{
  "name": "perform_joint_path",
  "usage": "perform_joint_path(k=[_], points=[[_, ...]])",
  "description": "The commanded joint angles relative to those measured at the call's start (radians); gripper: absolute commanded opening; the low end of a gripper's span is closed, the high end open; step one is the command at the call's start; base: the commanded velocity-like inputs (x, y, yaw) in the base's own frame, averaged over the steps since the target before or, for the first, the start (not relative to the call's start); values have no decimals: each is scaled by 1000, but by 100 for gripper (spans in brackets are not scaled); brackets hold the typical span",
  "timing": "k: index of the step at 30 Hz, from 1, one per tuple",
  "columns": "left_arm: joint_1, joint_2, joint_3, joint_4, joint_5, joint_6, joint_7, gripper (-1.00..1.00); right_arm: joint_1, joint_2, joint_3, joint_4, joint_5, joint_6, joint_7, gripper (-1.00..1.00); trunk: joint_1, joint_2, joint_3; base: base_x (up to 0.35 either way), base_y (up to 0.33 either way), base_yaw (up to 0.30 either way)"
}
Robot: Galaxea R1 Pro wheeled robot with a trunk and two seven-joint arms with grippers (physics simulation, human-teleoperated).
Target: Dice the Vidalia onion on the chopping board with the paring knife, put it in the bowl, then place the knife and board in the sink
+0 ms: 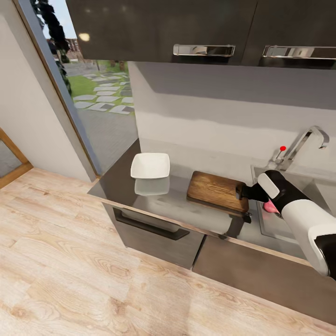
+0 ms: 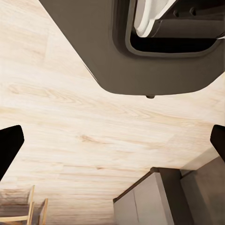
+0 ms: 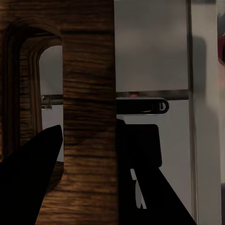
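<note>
Right gripper (image 1: 242,191) clamps the sink-side end of the chopping board (image 1: 215,190); in the right wrist view one dark finger (image 3: 33,178) lies on the board's face by the slot hole and the other runs under its edge, so it is pinching wood. The board looks tilted, grasped end raised off the worktop (image 1: 158,205), far end toward the bowl (image 1: 150,165) seemingly resting. Judgement: stiff, fairly heavy slab, rigid in the grip, but held at one end it will want to swing and pivot; the slotted end is a sound place to hold, deeper bite better. Something pink shows just behind the gripper, over the sink (image 1: 280,219); I cannot tell what. Paring knife unlocated. Left gripper (image 2: 112,140) hangs with fingertips well apart, spread, over pale wood floor. Worktop glossy dark grey, likely slick. Tap (image 1: 303,144) with red knob behind the sink; black upper cabinets overhead, window beyond the bowl.
</note>
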Motion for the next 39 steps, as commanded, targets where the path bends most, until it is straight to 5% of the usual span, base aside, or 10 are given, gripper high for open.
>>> perform_joint_path(k=[1, 39], points=[[1, 0, 2, -3, 0, 4, -1, 100, 0, -1, 8, 6, -12, 3, -7, -100, 3, -1, -2, 0, 0, 0], [1, 0, 2, -3, 1, 4, -1, 100, 0, -1, 8, 6, -12, 3, -7, -100, 3, -1, -26, 0, 0, 0]])
